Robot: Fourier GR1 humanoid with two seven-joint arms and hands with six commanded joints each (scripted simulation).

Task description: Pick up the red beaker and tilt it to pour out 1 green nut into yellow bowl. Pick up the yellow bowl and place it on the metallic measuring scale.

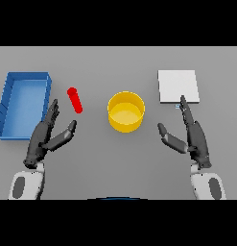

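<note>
The red beaker is a slim red cylinder on the table, left of centre, leaning toward the lower right. The yellow bowl stands at the middle of the table; I see no nut in it. At the back right lies the metallic measuring scale, a flat pale square. My left hand hovers open just below and left of the beaker, apart from it. My right hand is open too, below the scale, with its fingertips close to the scale's front edge.
A blue rectangular tray lies along the left side of the table, close beside my left hand. The grey table stretches between the two hands.
</note>
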